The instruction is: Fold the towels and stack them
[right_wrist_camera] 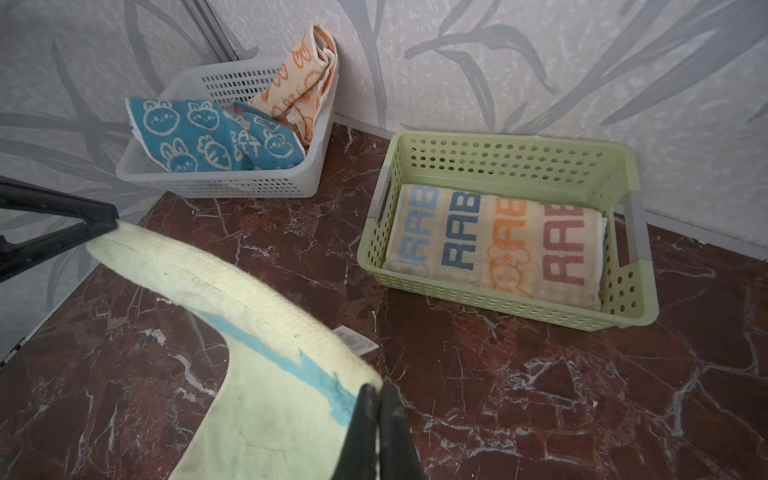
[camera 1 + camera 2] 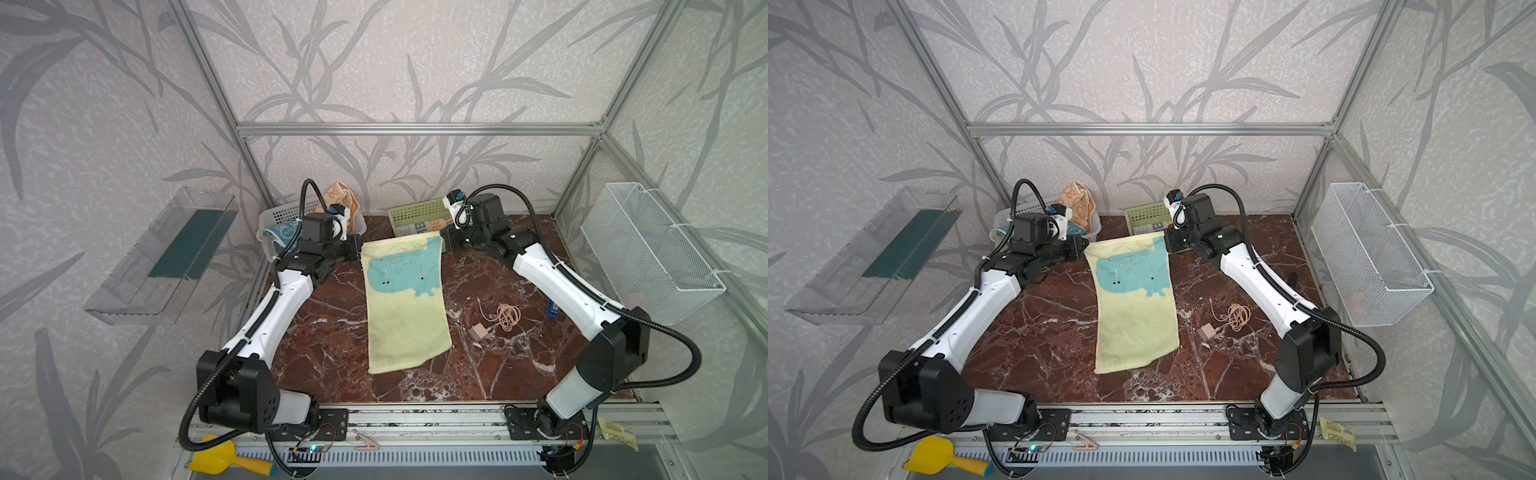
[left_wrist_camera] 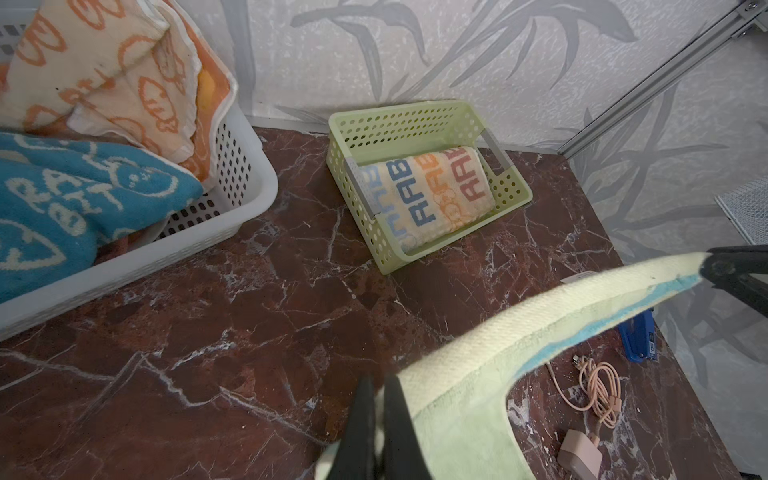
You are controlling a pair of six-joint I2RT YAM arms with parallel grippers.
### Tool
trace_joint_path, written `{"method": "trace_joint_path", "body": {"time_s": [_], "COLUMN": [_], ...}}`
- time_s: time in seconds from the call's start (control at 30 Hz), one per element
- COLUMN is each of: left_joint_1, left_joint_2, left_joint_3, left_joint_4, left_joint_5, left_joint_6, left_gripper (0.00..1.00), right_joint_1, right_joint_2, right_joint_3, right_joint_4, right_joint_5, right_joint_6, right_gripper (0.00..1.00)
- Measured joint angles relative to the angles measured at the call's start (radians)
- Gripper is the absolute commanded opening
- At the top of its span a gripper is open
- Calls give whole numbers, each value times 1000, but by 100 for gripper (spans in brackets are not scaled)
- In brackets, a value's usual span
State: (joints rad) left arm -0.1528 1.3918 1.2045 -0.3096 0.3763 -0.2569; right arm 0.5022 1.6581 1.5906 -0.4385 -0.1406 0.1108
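The left pincer and right pincer are each clamped tight on a far corner of the whale towel. Its hem is stretched between them, clear of the table. From there the towel slopes back toward the arm bases, and its near end lies on the marble.

Each pincer is cut off by the frame edge in its own wrist view, and only a strip of the blue whale shows there.

Just beyond the right pincer sits the green basket with the folded RAB towel flat inside. In both top views the right arm hides part of it.

Beyond the left pincer the white basket holds the crumpled blue towel and orange towel. A pinkish scrap under the blue one is too small to name.

Back from the right pincer lie a coiled cable, a charger and a blue object half hidden by the arm.

The table is dark red marble with white veins. Leaf-patterned wallpaper and aluminium framing enclose it. A wire basket hangs on the wall outside the right pincer, and a clear tray outside the left.
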Motion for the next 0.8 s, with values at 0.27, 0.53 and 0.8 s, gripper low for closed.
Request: {"method": "trace_joint_path", "body": {"time_s": [0.27,0.53,0.8], "left_joint_1": [3,-61,-181], "left_joint_2": [-54,-276,-505], "left_joint_3": [23,37,176], "left_joint_4": [37,-32,-152], "left_joint_5": [39,47,35], "left_joint_6": [-6,-12,-30], "left_gripper": [0,0,0], "right_joint_1": [0,29,151], "right_joint_2": [-75,-352,-602], "right_joint_3": [-28,-92,-16], "right_joint_4": [54,16,-115], "right_joint_5": [2,11,55], "right_joint_6": [-12,-17,-32], "right_gripper": [0,0,0]}}
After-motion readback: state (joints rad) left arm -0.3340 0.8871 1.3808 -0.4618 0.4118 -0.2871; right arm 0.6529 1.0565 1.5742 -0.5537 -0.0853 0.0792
